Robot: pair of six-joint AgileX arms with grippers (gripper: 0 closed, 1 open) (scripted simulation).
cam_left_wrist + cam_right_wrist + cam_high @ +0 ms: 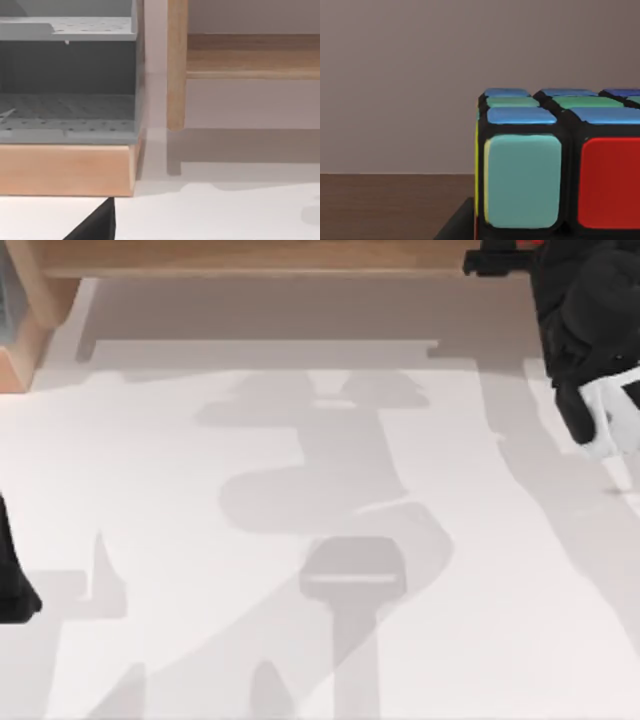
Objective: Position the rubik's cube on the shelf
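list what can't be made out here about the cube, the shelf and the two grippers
- rubik's cube: right wrist view crops it at the edges; contact with the shelf unclear.
- right gripper: top view, cut by the top edge; grip unreadable.
- left gripper: top view's left edge crops it; only a fingertip shows in the left wrist view.

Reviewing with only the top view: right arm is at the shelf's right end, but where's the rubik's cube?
Observer: The rubik's cube is close before the right wrist camera, teal and red stickers facing it.
Operator: Resting on the board?
Observer: Cannot tell; a dark brown surface shows beside its lower part, contact hidden.
Operator: What's beside the shelf?
Observer: Left wrist view: a grey perforated rack on a wooden base, next to the side support of the shelf.
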